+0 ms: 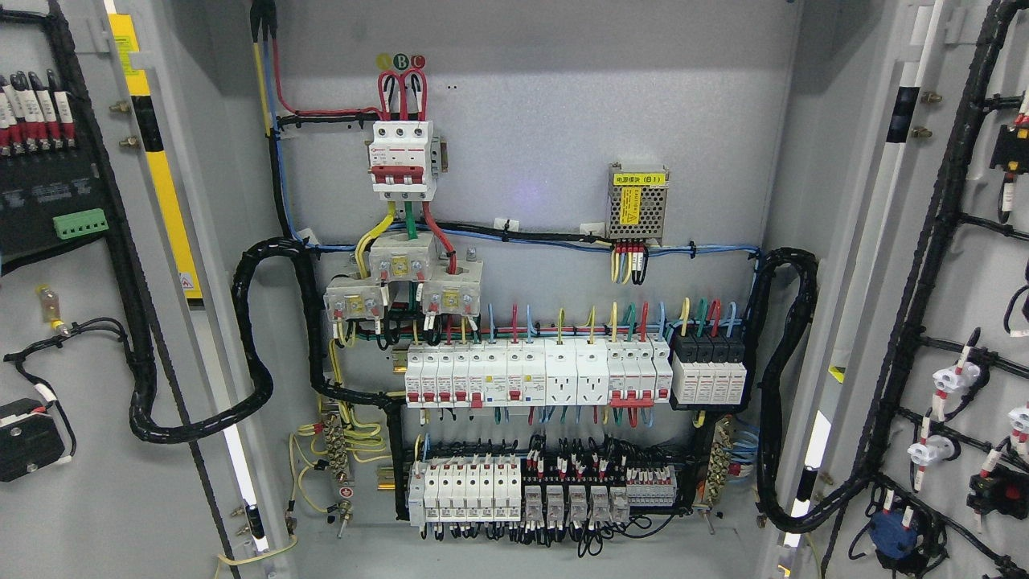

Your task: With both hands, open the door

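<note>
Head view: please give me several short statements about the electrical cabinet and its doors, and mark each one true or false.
1. Both doors, the left door and the right door, stand open, so the inside of the cabinet shows. True.
2. A robot hand is holding the right door. False: no hand or arm is in view.
3. The three-pole breaker with red levers sits at the upper left of the back panel. True.
4. The small power supply with the yellow label is below the lowest row of breakers. False: it is mounted above the rows, at the upper right.
5. The green terminal block is on the left door. True.
</note>
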You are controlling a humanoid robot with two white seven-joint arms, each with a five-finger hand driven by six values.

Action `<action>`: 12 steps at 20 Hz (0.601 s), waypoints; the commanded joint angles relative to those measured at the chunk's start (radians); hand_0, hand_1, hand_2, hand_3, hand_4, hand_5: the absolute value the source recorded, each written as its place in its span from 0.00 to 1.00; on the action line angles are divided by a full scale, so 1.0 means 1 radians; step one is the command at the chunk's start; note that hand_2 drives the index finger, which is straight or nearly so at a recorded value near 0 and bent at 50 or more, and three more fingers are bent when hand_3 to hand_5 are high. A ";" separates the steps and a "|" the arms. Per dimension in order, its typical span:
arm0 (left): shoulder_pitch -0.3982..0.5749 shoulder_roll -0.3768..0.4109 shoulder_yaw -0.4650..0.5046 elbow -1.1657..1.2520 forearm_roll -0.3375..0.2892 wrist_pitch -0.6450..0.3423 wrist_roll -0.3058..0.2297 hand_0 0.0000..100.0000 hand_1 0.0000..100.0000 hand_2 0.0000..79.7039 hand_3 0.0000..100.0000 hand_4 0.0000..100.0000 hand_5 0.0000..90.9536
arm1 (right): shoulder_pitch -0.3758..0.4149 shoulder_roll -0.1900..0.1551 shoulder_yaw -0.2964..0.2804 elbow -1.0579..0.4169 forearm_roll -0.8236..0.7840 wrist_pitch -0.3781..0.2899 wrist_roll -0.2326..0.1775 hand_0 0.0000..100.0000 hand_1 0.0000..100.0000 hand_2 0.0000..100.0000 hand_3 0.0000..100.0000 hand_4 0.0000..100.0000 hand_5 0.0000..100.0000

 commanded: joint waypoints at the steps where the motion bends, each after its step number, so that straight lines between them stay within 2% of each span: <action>1: 0.018 -0.009 -0.005 -0.097 0.000 0.000 0.000 0.00 0.00 0.00 0.00 0.00 0.00 | 0.003 0.001 0.030 -0.014 -0.002 -0.001 0.000 0.21 0.14 0.00 0.00 0.00 0.00; 10: 0.062 -0.053 -0.042 -0.288 -0.011 -0.003 0.006 0.00 0.00 0.00 0.00 0.00 0.00 | 0.014 -0.007 0.088 -0.067 -0.002 -0.009 0.000 0.21 0.14 0.00 0.00 0.00 0.00; 12: 0.079 -0.087 -0.074 -0.364 -0.015 -0.003 0.011 0.00 0.00 0.00 0.00 0.00 0.00 | 0.019 -0.007 0.102 -0.080 0.000 -0.009 0.000 0.21 0.14 0.00 0.00 0.00 0.00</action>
